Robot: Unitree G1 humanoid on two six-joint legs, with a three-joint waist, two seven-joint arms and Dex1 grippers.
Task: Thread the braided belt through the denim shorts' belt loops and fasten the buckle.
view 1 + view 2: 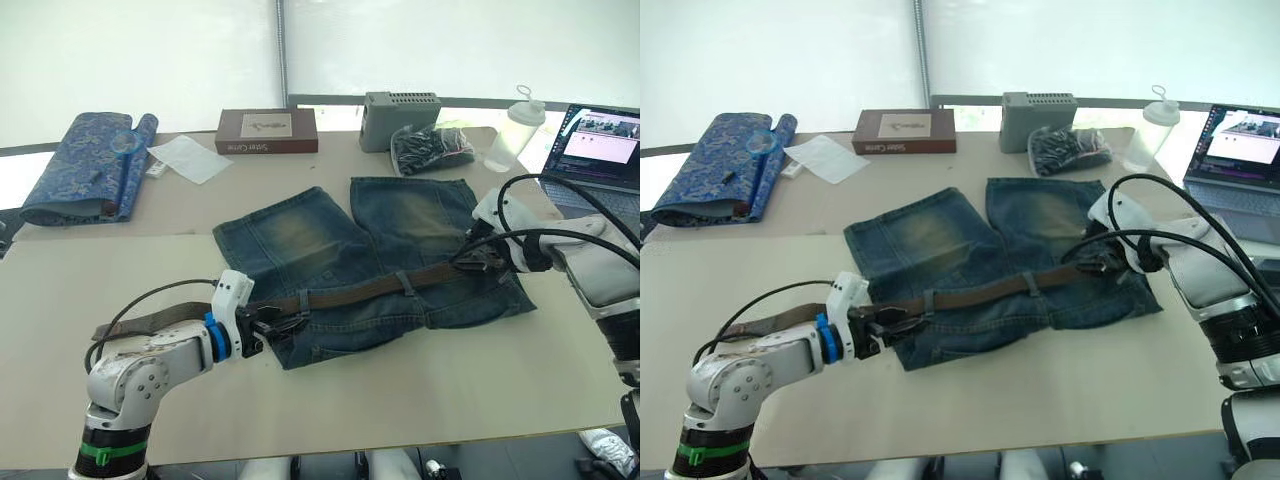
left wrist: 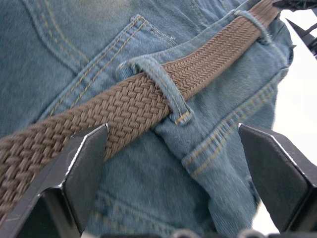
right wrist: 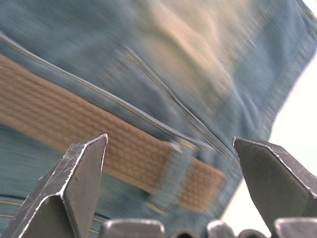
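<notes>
Belt [image 1: 370,289] threaded along shorts [image 1: 360,265] on table [image 1: 420,400].
Left gripper [image 1: 268,328] and right gripper [image 1: 478,262] gape open over its ends, seemingly not gripping.

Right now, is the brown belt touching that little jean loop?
Touching. The left wrist view shows the braided belt passing under a belt loop, which wraps snugly over it.

This looks like a robotics lab or test room more than a home. A plain beige counter [image 1: 420,400] stands before a bare white wall, with an open laptop [image 1: 600,150] at its far right corner showing camera feeds. A grey electronics box [image 1: 400,118], a clear plastic bottle [image 1: 515,135], a brown box [image 1: 267,131] and a rolled blue patterned cloth [image 1: 85,165] line the back edge.
</notes>
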